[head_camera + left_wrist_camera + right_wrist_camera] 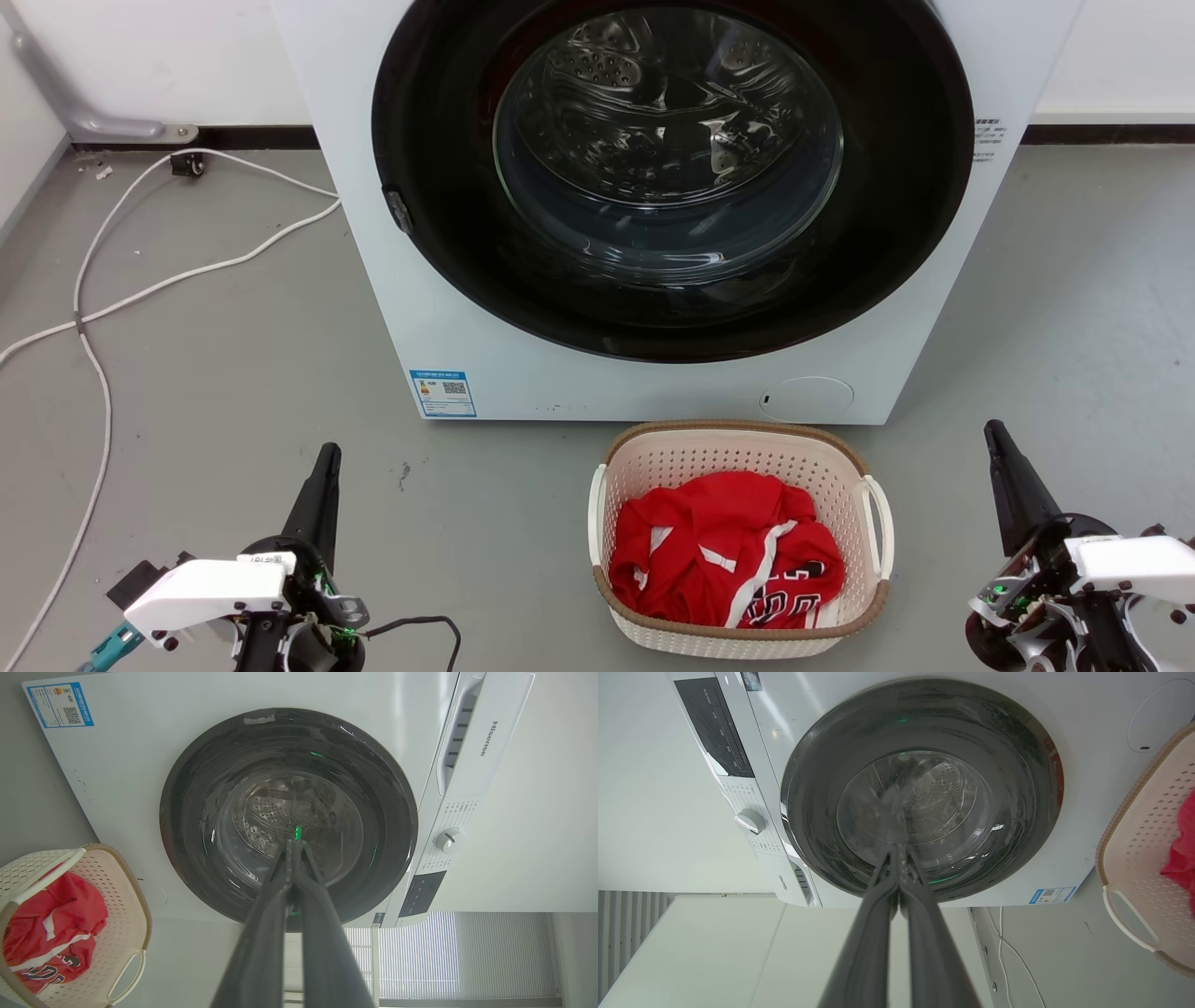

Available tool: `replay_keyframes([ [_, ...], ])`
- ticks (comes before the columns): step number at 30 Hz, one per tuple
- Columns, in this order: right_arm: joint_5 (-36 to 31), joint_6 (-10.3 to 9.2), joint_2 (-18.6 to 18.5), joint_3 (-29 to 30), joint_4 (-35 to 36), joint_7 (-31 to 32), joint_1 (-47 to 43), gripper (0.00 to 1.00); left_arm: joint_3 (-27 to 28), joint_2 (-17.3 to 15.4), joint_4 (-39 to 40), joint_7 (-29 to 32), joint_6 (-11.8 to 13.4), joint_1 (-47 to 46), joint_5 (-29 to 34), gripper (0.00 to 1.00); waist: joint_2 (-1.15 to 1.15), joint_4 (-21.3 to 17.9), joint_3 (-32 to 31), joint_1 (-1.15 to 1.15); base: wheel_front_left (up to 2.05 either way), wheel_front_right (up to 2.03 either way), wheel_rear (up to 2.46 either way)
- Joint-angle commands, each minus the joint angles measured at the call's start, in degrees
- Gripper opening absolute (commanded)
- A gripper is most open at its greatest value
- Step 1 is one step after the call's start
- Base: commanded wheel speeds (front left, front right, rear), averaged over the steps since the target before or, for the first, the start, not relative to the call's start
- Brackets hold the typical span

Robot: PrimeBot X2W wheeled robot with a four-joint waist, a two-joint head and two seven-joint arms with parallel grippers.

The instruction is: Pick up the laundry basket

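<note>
The left gripper (329,459) has its dark tapered fingers pressed together. The laundry basket (728,427) stands on the grey floor (233,392) before the washing machine (467,308). It is cream perforated plastic, round-cornered, with a brown woven-look rim, and holds crumpled red cloth (724,551). The right gripper (997,444) is likewise closed.

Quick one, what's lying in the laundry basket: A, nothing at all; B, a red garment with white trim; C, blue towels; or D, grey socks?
B: the laundry basket holds a crumpled red garment with white trim, seen from the head view.
</note>
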State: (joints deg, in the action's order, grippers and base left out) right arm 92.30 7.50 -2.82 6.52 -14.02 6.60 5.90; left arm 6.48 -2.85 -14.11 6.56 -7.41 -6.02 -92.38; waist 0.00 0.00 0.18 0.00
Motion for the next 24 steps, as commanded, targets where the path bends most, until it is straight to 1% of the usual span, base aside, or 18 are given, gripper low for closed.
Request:
replay_keyframes([
  [1,0.2,-0.02,-0.1,0.0,-0.1,0.1,0.6,0.00,0.2,0.0,0.0,0.2,-0.3,-0.5,-0.1,0.00,0.00,0.0,0.0,0.00,0.00,0.00,0.00],
  [22,0.2,-0.02,-0.1,0.0,-0.1,0.1,0.6,0.00,0.2,0.0,0.0,0.2,-0.3,-0.5,-0.1,0.00,0.00,0.0,0.0,0.00,0.00,0.00,0.00],
  [23,0.0,0.00,0.0,0.0,0.0,0.0,0.0,0.00,0.0,0.0,0.0,0.0,0.0,0.0,0.0,0.00,0.00,0.0,0.0,0.00,0.00,0.00,0.00],
  [24,0.0,0.01,0.0,0.0,-0.2,-0.1,-0.1,1.00,-0.1,0.0,-0.2,-0.1,0.0,0.1,0.0,1.00,0.00,0.0,0.0,0.00,0.00,0.00,0.00],
])
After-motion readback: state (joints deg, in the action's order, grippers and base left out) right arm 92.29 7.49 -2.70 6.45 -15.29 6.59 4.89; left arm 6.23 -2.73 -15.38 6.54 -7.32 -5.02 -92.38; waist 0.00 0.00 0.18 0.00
